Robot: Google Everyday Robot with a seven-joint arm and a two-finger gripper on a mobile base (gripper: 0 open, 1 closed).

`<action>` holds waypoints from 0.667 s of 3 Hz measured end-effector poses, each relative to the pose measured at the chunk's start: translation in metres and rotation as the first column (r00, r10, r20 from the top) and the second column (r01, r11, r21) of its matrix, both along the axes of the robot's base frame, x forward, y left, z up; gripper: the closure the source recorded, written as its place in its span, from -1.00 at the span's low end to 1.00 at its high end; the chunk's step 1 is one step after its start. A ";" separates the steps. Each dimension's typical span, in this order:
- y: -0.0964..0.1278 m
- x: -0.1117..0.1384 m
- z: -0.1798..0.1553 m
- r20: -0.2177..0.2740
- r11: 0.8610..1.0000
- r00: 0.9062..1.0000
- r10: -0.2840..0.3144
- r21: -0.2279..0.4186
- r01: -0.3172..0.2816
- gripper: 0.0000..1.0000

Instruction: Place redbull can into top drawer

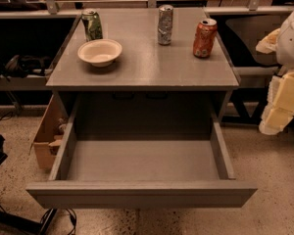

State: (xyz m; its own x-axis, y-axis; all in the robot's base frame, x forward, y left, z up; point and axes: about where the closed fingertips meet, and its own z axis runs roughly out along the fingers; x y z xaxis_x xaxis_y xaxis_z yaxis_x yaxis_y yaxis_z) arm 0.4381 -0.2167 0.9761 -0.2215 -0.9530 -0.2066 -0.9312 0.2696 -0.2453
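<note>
Scanning left to right, operator, what stands nearby?

Observer, I see a green can [92, 24], white bowl [100, 52], redbull can [165, 24] upright at rear centre, and orange-red can [205, 37]. The top drawer [142, 194] is open below them. My gripper [280, 102] is far right, well apart from the cans; open or closed, I cannot tell.

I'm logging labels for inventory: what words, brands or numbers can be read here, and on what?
No text is readable.
The redbull can: print too blurred.
The green can: too blurred.
The orange-red can: too blurred.
The bowl and top drawer: no markings seen.
The gripper, at the right edge beside the cabinet: no label seen.
</note>
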 end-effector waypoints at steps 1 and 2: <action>0.000 0.000 0.000 0.000 1.000 1.000 0.000 0.000 0.000 -1.00; 0.007 0.022 -0.006 0.039 0.999 0.999 -0.011 0.041 0.010 -1.00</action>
